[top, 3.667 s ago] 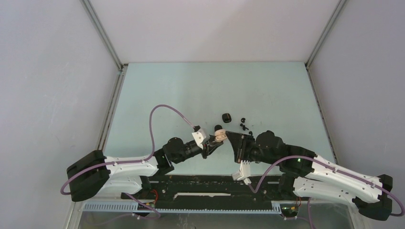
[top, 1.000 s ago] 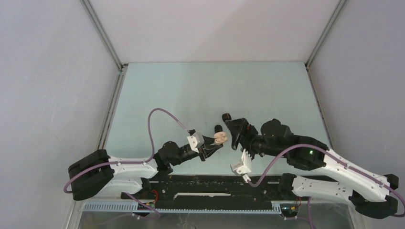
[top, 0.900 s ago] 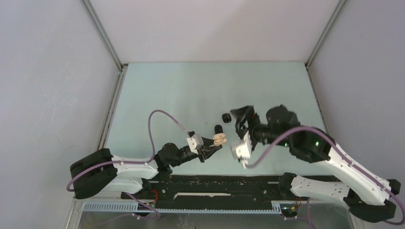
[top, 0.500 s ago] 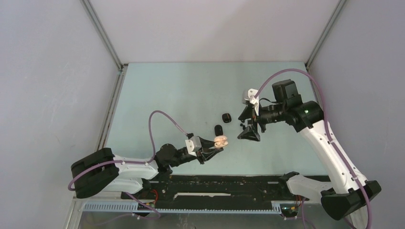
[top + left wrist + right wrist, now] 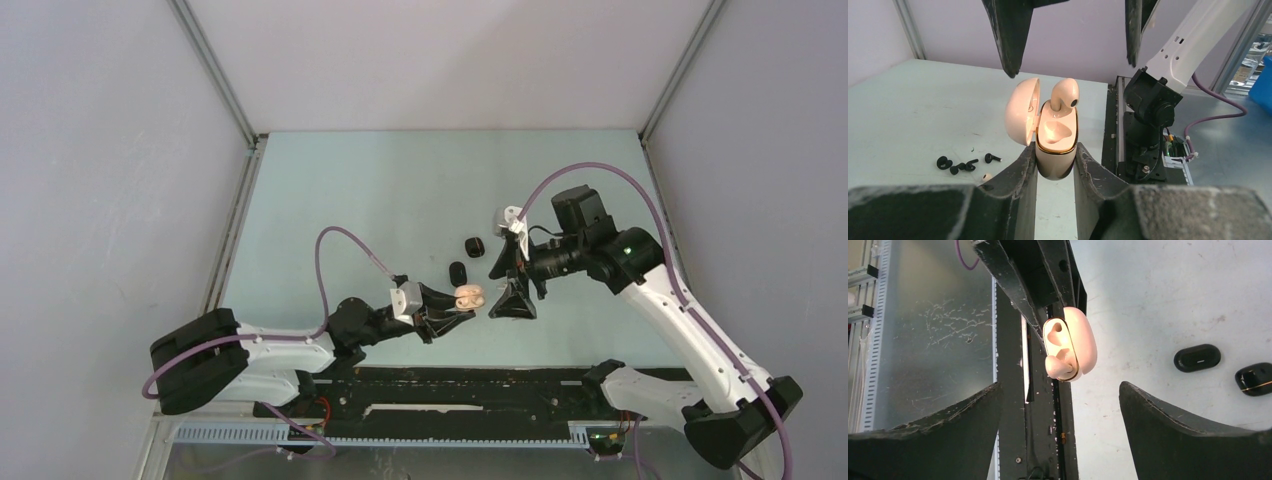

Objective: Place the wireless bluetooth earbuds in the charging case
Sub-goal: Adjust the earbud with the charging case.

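Seating the pale earbud (image 5: 1064,95) seemed the step in hand. At lower left of the left wrist view, loose earbuds (image 5: 968,164) lay on the table (image 5: 898,110); at centre the left gripper (image 5: 1055,152) clamped the open charging case (image 5: 1057,132), the bud standing proud of its socket. Above, the right gripper (image 5: 512,298) hung wide; a gentle, straight push down would have suited, without tipping the case.

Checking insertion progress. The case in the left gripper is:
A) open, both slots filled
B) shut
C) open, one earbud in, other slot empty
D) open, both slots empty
C: the left wrist view shows the case with its lid open, one earbud standing in one slot and the other slot bare.
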Available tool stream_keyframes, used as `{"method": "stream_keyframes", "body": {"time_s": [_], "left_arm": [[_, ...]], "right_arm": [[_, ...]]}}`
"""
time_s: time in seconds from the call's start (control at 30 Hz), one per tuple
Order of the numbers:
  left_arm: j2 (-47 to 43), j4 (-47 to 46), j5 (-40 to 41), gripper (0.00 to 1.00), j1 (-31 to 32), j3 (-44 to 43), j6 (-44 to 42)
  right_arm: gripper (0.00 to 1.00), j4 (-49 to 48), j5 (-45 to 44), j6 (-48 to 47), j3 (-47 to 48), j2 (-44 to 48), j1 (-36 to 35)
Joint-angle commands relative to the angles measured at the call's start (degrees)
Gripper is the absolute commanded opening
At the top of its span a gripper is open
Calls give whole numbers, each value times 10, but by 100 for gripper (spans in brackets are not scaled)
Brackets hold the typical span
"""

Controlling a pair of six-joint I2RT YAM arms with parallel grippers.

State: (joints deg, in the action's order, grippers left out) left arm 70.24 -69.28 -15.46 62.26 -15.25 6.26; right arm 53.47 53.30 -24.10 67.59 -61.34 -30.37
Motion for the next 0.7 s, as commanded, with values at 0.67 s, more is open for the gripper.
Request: {"method": "stream_keyframes", "body": {"time_s": [0.67], "left_arm": [[-9, -9, -19, 0, 5, -23, 4]], "right_arm": [[82, -101, -86, 95, -37, -14, -11]]}}
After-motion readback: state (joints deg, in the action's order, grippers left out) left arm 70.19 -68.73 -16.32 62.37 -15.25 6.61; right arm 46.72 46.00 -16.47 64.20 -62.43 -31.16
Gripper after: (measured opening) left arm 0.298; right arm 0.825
